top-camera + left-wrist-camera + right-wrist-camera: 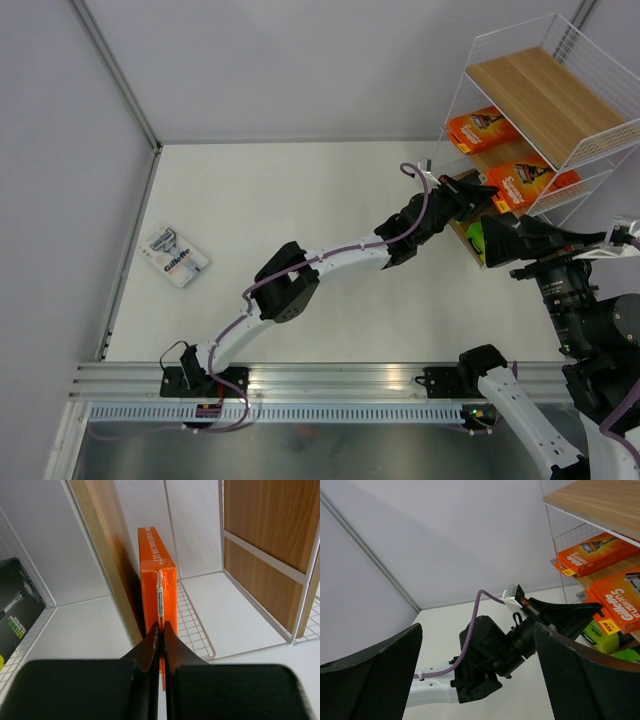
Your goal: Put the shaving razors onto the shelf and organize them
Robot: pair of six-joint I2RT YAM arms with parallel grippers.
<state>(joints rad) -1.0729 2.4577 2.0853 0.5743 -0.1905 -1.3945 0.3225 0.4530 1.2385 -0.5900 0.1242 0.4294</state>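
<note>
The shelf [540,95] stands at the far right. One orange razor pack [482,128] lies on its middle board. My left gripper [482,196] reaches in lower down, shut on the thin edge flap of a second orange pack [527,184]; in the left wrist view that pack [158,575] stands on edge beyond the closed gripper [161,630]. A black and lime-green pack [475,237] sits at the bottom, also seen as a black pack [15,612]. The white Gillette pack [175,257] lies on the table at far left. My right gripper [505,243] hovers open and empty by the shelf's lower front.
The shelf's white wire sides and wooden floor [192,625] close in around the held pack, with wooden boards [270,525] to the right. The left arm's wrist [495,655] is directly in front of the right gripper [477,680]. A metal rail [300,380] runs along the near edge.
</note>
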